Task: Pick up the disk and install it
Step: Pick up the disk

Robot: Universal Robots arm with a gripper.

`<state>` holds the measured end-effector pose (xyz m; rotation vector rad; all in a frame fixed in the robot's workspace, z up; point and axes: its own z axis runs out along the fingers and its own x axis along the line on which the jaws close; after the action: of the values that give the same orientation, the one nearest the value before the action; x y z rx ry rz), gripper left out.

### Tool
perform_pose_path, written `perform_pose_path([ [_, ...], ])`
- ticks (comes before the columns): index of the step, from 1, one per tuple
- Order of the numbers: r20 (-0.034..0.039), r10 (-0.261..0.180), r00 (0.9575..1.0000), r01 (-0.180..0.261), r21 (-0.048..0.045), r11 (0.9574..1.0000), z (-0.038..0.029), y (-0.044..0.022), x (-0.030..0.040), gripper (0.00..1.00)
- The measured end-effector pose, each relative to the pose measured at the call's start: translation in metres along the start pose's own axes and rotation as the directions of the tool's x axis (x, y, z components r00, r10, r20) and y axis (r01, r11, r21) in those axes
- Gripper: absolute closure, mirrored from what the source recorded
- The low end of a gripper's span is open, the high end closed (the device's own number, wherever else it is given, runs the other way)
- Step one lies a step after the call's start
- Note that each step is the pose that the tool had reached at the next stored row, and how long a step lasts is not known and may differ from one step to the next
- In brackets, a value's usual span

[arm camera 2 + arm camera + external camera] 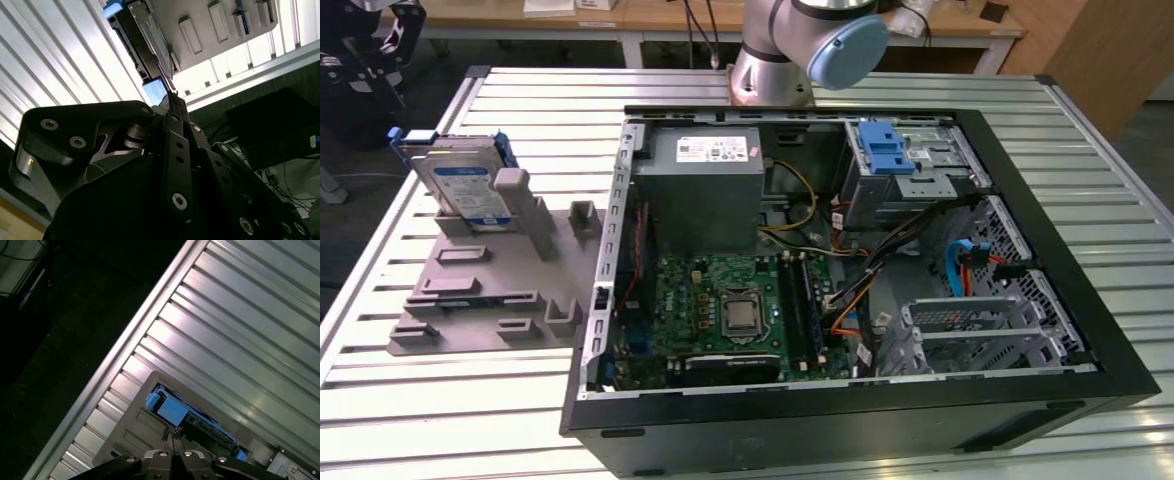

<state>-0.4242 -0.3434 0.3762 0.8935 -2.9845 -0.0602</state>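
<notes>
Where disk [462, 188] stands, grey post [511, 197] fronts it.

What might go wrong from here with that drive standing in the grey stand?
1. The silver hard drive in its blue plastic carrier stands on edge in the grey plastic stand; an off-centre grip by the gripper may tilt or jam it.
2. Loose black cables inside the open black computer case could snag it.
</notes>
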Motion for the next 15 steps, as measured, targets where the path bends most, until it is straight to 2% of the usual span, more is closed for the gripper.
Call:
perform_pose_path([
  [15,-0.0014,-0.027,0.9996,0.027,0.0006,0.9996,0.0000,0.0000,0.0000,0.89],
])
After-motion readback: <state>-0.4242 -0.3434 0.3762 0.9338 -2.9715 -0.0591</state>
